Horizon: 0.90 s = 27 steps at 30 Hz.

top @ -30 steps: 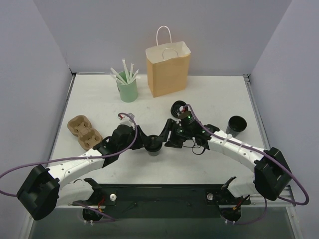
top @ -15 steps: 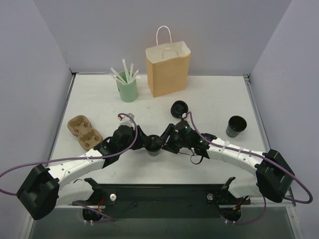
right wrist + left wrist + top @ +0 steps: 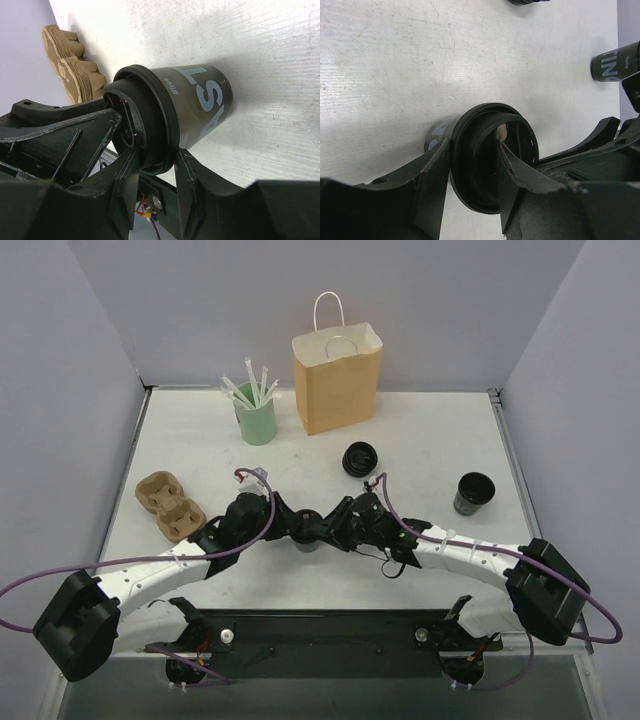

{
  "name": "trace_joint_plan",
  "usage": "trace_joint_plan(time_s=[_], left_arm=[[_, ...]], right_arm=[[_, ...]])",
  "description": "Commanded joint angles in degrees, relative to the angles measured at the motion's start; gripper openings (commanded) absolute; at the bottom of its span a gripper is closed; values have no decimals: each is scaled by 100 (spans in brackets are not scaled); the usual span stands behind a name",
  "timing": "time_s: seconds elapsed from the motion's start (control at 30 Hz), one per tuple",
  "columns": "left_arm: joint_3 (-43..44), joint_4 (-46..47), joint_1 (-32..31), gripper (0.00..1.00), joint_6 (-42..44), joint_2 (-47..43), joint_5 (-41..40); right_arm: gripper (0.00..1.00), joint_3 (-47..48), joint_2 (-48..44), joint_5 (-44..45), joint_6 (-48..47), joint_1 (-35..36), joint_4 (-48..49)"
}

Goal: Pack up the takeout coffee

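takeout coffee, black, lidded, pale lettering

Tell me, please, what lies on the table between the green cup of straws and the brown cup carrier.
Nothing: in the top view, the table between the green cup of straws and the brown cup carrier is bare.

Probably robotics lab test cell — white table, plain lavender partition walls, bolted robot arms.

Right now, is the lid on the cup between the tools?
On: the black lid sits over the rim of the takeout cup in both wrist views. Whether it is fully snapped down, cannot tell.
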Motion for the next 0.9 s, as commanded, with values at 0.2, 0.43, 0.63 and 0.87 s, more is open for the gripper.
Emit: trace_joint_plan(time_s=[0.2,0.43,0.63,0.87], left_arm=[[-596,-317,-57,41,-87,231,-61],[-834,-122,-57,39,-184,249,-35],[-650,45,-48,40,193,205,149],[-307,221,-4,40,1080,529,615]], right_arm=[[15,-735,251,474,-174,-12,264],[13,-1043,560,430,-174,-21,580],[23,-763,-28,500,-419,-21,-77],[48,37,-837,325,-1799,-196,-1431]])
